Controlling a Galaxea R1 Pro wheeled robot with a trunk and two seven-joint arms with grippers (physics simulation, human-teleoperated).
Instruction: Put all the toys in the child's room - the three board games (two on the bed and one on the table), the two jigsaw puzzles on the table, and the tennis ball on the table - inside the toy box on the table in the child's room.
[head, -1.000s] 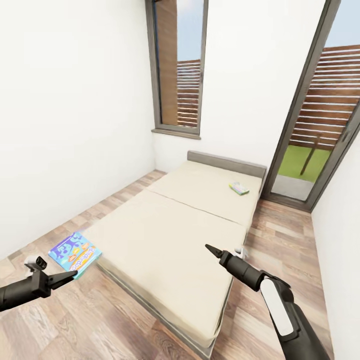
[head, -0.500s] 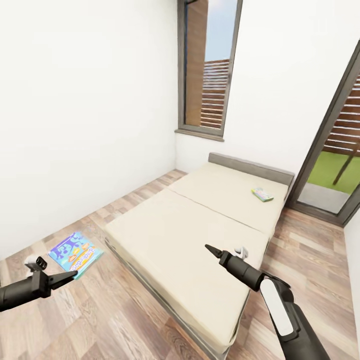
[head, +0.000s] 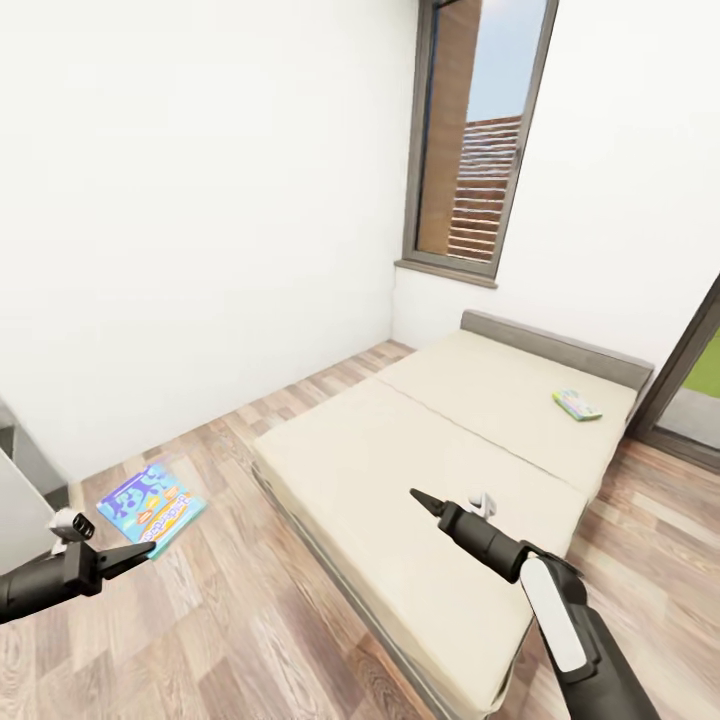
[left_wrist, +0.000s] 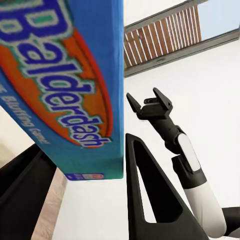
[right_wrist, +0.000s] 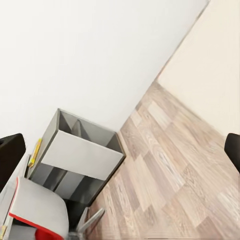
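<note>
The left gripper (head: 135, 556) is gripping a board game (head: 151, 506), its two fingers closed on the box's edge; in the left wrist view the blue and orange lid (left_wrist: 60, 85) is tilted steeply between the black fingers (left_wrist: 150, 200). The box is jutting forward from the jaws, with its long side running away from the arm.

The right gripper (head: 420, 497) is hanging over the near edge of the bed (head: 420, 450), carrying nothing, with its fingers well spread as the left wrist view is showing them (left_wrist: 149, 102).

A second board game (head: 577, 404) is lying flat near the far right corner of the bed, close to the headboard (head: 555, 342). It is well apart from both grippers, lying ahead and to the right, so the free right arm is the nearer one.

The right wrist view is showing a grey shelf unit (right_wrist: 80, 150) against the wall.
</note>
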